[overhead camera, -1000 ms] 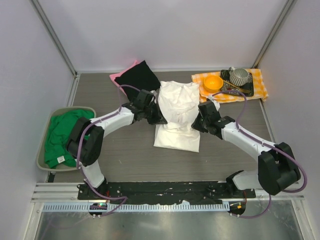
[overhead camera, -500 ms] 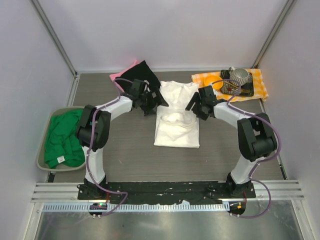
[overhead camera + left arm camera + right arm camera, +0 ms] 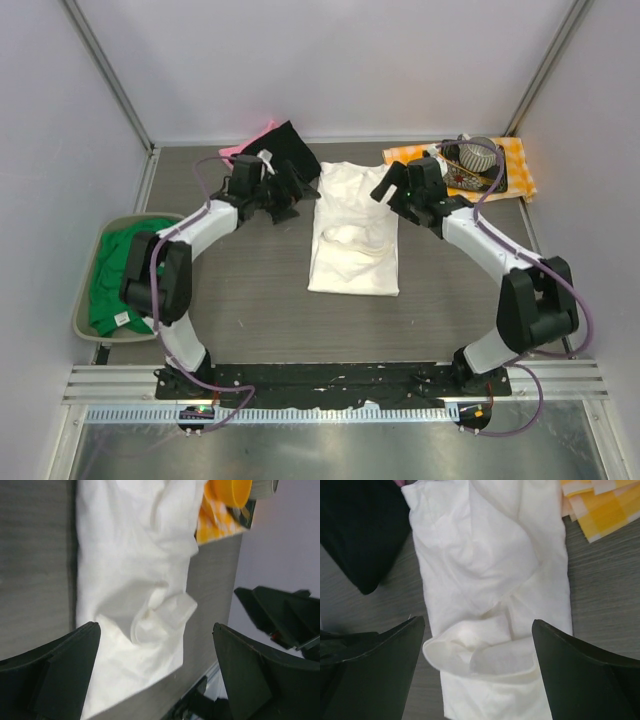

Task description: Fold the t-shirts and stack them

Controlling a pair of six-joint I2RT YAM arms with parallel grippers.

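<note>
A white t-shirt [image 3: 352,250] lies flat in the middle of the table, folded into a long narrow strip with its sleeves tucked onto its middle [image 3: 490,645]. My left gripper [image 3: 292,190] hovers just left of the shirt's far end, open and empty; the white t-shirt [image 3: 130,565] shows between its fingers [image 3: 65,670]. My right gripper [image 3: 385,188] hovers at the shirt's far right side, open and empty above the cloth [image 3: 490,555]. A black t-shirt [image 3: 282,148] lies on a pink one [image 3: 234,153] at the back left. A green t-shirt [image 3: 125,270] fills a bin.
The grey bin [image 3: 88,262] stands at the left edge. At the back right lies an orange-and-white checked cloth [image 3: 515,165] bearing a dark tray [image 3: 497,180], a metal cup [image 3: 478,152] and an orange bowl [image 3: 230,490]. Walls close in the back and sides.
Both grippers opened, let go of the white t-shirt and drew away from its middle toward the back and outward. The shirt now lies flatter.
</note>
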